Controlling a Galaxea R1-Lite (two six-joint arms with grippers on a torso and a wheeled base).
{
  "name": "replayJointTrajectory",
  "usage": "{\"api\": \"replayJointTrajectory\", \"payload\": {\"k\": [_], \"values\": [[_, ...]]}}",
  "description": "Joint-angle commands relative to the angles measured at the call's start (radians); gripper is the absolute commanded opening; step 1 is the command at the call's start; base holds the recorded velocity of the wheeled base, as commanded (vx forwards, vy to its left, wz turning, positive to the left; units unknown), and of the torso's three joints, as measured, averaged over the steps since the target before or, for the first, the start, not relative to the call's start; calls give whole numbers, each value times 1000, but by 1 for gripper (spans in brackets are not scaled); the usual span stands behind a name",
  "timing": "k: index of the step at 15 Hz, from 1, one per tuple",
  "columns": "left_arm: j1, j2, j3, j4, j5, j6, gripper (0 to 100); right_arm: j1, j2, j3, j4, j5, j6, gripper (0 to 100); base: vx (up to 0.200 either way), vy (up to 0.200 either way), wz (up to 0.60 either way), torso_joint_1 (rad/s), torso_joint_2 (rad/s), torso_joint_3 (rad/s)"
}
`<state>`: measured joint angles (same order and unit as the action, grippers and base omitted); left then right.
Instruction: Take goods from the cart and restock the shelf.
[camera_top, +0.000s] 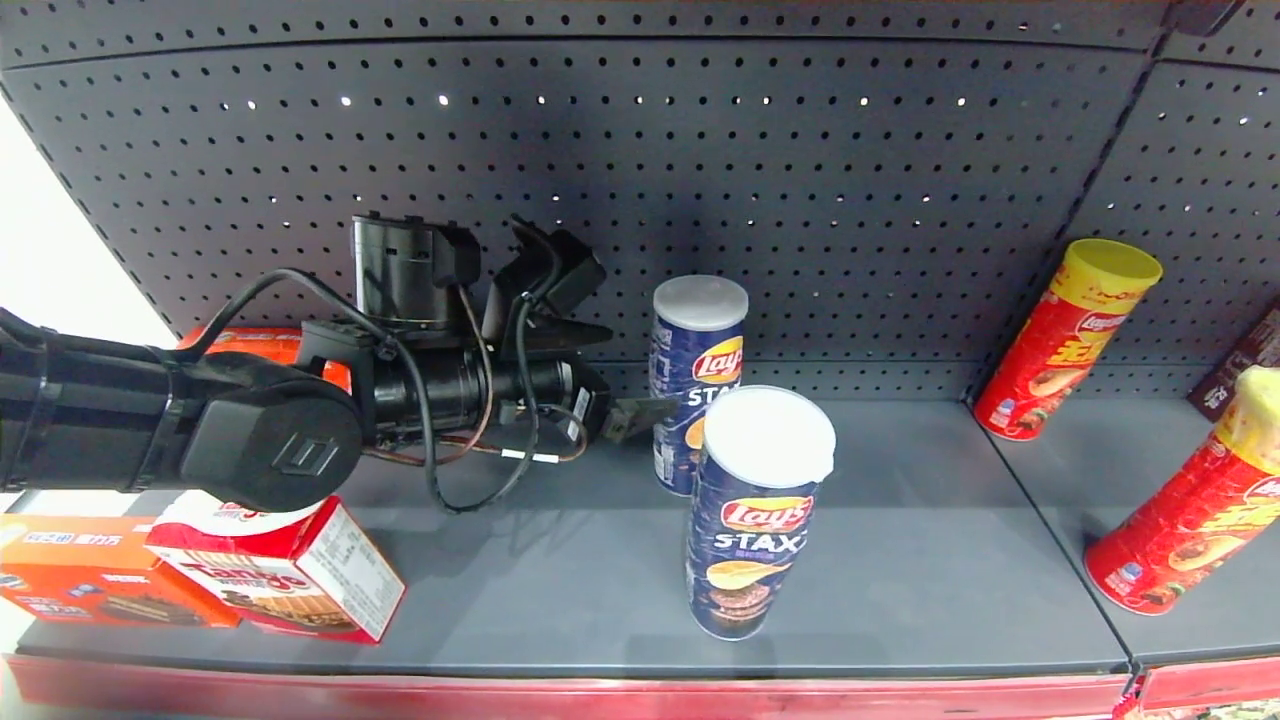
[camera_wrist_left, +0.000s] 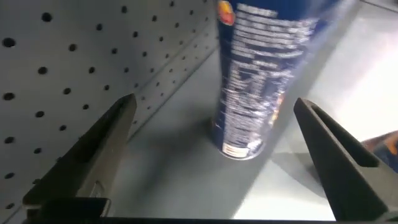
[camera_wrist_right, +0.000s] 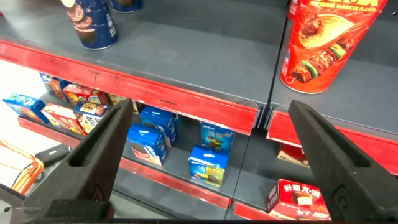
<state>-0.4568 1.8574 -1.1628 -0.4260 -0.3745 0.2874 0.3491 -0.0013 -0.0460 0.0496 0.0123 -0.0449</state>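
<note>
1. Where the grey shelf (camera_top: 920, 570) reaches its left end, an orange box (camera_top: 85, 580) lies flat at the front edge. A red-and-white box (camera_top: 300, 575) sits just beside it, turned at an angle.
2. Above those boxes the left arm stretches across the shelf. The left gripper (camera_top: 640, 372) is held sideways near the pegboard (camera_top: 800, 180), its claw spread wide and holding nothing.
3. Just past the fingertips stands the rear blue can (camera_top: 695, 385), upright with a white lid, close to the pegboard. One finger (camera_top: 635, 415) ends right beside the can's side, and I cannot tell whether it touches. In the left wrist view the can sits in the gap between the two spread fingers, beyond their tips.
4. Slightly right and nearer the front edge stands the front blue can (camera_top: 755, 515), also upright and white-lidded. It overlaps the rear one in the head view.
5. Right of the shelf joint, in the next bay, a rear red can (camera_top: 1065, 340) with a yellow lid stands by the pegboard. A front red can (camera_top: 1190, 515) stands nearer the edge.
6. Farthest right, the right gripper (camera_wrist_right: 208, 115) hangs in front of the red shelf edge (camera_wrist_right: 186, 99), its claw wide apart and holding nothing. Blue boxes (camera_wrist_right: 149, 137) lie on the lower shelf beyond it.
</note>
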Motion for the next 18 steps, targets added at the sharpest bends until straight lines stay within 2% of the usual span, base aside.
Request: {"api": "replayJointTrajectory", "payload": {"k": [1, 6, 9, 13, 15, 18], "values": [[0, 25, -23, 1, 22, -4, 100, 1, 1, 0, 1, 0, 3, 100, 0, 0, 0, 0, 0, 0], [7, 51, -58, 21, 89, -7, 100, 1, 1, 0, 0, 0, 3, 100, 0, 0, 0, 0, 0, 0], [10, 51, -57, 35, 94, -5, 100, 1, 1, 0, 0, 0, 3, 100, 0, 0, 0, 0, 0, 0], [12, 5, -6, 38, 100, -4, 100, 1, 1, 0, 0, 1, 3, 100, 0, 0, 0, 0, 0, 0], [21, -38, 49, 41, 132, 2, 100, 1, 1, 0, 0, 0, 3, 100, 0, 0, 0, 0, 0, 0], [46, -57, 74, 41, 137, 9, 100, 1, 1, 0, 0, 0, 3, 100, 0, 0, 0, 0, 0, 0]]}}
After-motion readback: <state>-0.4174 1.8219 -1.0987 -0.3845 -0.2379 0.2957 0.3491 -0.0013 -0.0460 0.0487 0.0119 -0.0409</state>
